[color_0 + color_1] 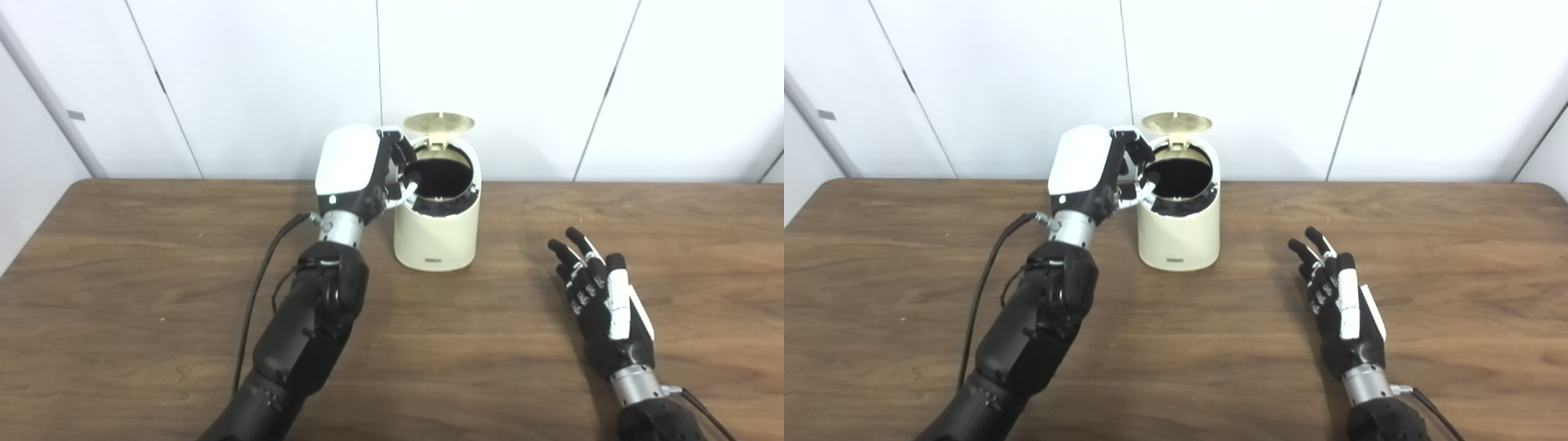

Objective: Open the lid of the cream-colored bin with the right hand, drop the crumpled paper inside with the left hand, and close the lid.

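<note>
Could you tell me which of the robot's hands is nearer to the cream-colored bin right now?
The left. The left hand is raised at the cream-colored bin, its fingers at the rim of the opening. The right hand is held open above the table, well off to the bin's right and nearer the robot.

Wood table (153, 288): cream bin (436, 236) standing upright near far edge.

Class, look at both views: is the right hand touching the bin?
Apart. Both views show bare table between the right hand and the bin.
</note>
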### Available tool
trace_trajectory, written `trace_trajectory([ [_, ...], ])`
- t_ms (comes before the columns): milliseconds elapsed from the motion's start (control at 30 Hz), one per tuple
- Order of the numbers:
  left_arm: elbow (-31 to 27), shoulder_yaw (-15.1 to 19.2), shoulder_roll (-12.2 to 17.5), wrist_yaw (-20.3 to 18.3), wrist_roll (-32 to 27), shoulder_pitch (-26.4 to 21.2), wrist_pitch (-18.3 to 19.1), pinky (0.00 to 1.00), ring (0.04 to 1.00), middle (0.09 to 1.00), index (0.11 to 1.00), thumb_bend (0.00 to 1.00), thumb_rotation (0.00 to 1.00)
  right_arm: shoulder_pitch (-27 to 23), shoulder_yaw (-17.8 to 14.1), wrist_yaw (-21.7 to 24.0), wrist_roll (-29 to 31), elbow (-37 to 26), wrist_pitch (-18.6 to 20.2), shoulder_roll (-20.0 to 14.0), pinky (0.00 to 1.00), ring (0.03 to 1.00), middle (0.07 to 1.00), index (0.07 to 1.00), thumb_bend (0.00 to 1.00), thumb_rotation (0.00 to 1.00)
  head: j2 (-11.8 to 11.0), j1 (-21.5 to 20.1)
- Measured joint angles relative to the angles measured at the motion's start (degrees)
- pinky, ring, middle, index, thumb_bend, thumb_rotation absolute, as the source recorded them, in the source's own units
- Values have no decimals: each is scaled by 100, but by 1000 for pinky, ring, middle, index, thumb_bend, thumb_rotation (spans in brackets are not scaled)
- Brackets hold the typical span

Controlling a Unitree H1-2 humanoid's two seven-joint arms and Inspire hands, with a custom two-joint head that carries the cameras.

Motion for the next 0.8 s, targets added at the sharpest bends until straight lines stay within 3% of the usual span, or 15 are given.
trace_trajectory([
  [267,-38,261,-25,200,-476,159,-406,372,428,516,479,476,0,-4,-7,11,11,4,1,0,1000,976,863,916,556,1000,-9,9],
  [800,-1051,1352,-405,103,-1862,695,-197,325,440,503,461,474,0,-67,-49,85,60,104,-5,-81,1000,983,873,923,560,1000,-44,97],
])
